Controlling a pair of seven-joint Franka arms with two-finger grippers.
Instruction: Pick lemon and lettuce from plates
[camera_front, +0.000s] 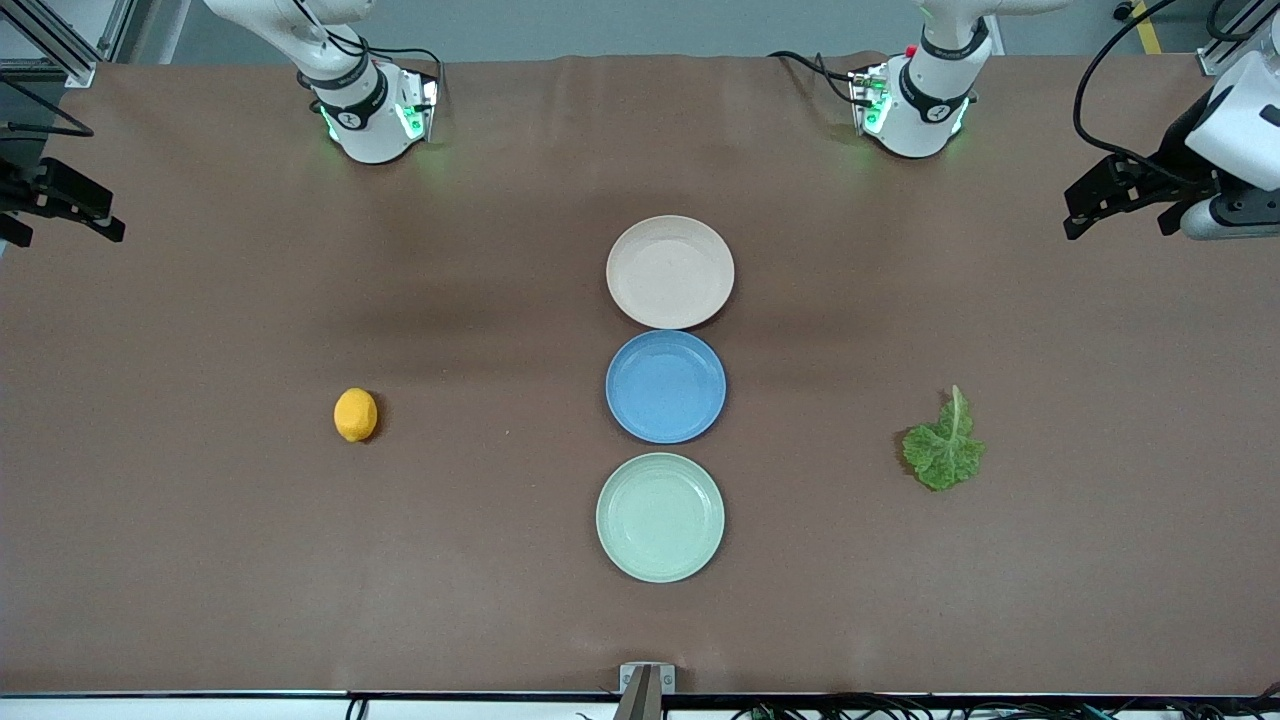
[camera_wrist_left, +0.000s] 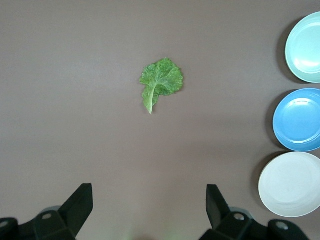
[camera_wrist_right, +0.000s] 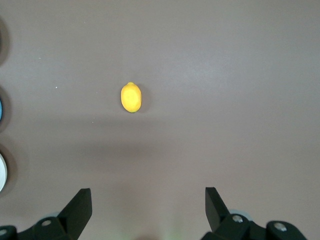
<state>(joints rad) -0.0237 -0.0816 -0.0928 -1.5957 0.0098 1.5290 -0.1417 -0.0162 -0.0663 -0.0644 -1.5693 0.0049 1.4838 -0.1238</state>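
Observation:
The lemon (camera_front: 355, 415) lies on the bare brown table toward the right arm's end, not on a plate; it also shows in the right wrist view (camera_wrist_right: 131, 97). The lettuce (camera_front: 944, 445) lies flat on the table toward the left arm's end, also in the left wrist view (camera_wrist_left: 161, 82). The beige-pink plate (camera_front: 670, 271) and the mint green plate (camera_front: 660, 517) stand in the table's middle, both with nothing on them. My left gripper (camera_front: 1120, 222) hangs open and empty in the air at its end of the table (camera_wrist_left: 149, 200). My right gripper (camera_front: 60, 222) hangs open and empty at its own end (camera_wrist_right: 148, 202).
A blue plate (camera_front: 666, 386) sits between the two task plates, almost touching both. In the left wrist view the mint (camera_wrist_left: 305, 47), blue (camera_wrist_left: 299, 120) and beige (camera_wrist_left: 291, 184) plates line one edge. A bracket (camera_front: 646, 680) stands at the table's near edge.

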